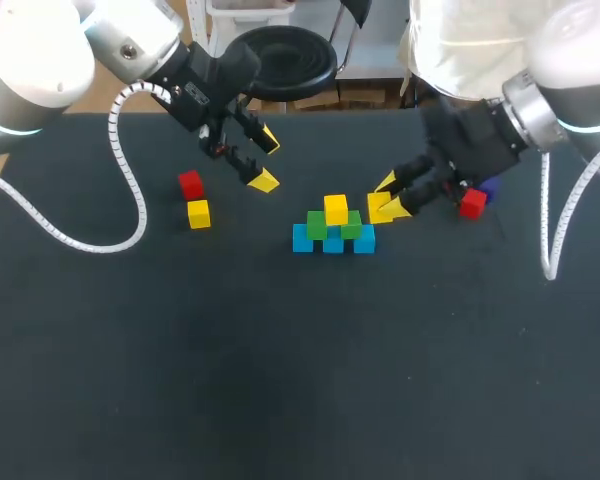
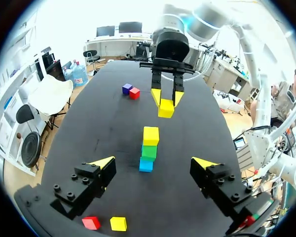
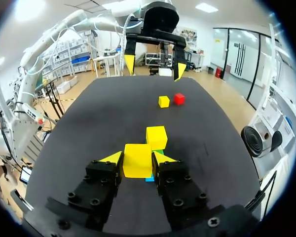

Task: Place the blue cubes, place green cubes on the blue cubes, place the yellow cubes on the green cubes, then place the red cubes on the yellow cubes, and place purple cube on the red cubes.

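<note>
Matte black counter [image 1: 280, 380]; right fingers [image 3: 113, 158] pinch a smooth yellow cube [image 3: 137, 160] at the stack's [image 1: 333, 232] two o'clock; left fingers [image 1: 265, 181] wide.

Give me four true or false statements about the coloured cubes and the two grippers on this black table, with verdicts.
1. The right gripper is shut on a small yellow cube. True.
2. The left gripper holds a small red cube. False: its fingers are open and empty.
3. Small green cubes rest on small blue cubes. True.
4. A small purple cube sits on the green cubes. False: a second yellow cube sits there; the purple cube lies on the black table beside a red cube.
</note>
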Robot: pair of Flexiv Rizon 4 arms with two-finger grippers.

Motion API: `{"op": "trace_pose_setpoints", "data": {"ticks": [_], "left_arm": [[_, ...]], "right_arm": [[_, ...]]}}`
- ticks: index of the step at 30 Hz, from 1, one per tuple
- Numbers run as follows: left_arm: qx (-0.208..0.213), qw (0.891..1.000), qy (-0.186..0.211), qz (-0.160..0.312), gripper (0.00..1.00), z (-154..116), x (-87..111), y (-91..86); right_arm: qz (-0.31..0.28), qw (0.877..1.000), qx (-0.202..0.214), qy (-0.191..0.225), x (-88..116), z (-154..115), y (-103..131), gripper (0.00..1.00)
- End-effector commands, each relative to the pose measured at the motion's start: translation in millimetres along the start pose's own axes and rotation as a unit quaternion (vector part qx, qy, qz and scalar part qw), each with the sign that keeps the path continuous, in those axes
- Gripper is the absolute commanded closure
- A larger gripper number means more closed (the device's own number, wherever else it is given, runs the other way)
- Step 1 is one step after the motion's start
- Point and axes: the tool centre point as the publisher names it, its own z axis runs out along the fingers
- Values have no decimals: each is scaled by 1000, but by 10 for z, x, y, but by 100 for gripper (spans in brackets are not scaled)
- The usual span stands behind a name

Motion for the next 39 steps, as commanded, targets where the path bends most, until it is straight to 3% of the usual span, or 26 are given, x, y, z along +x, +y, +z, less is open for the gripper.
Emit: {"op": "trace_pose_setpoints", "data": {"ticks": [1,8,14,27,39], "left_arm": [[-1,1000,-2,1,0,0,12,-6],[-1,1000,-2,1,0,0,12,-6],[-1,1000,-2,1,0,0,12,-6],[-1,1000,-2,1,0,0,12,-6],[-1,1000,-2,1,0,0,12,-6]], "right_arm": [[-5,1000,13,15,-54,11,111,100],[-20,1000,17,6,-57,36,130,100],[-38,999,19,-27,-29,30,98,100],[-32,998,8,-62,9,81,80,100],[-28,998,6,-58,-12,137,82,100]]}}
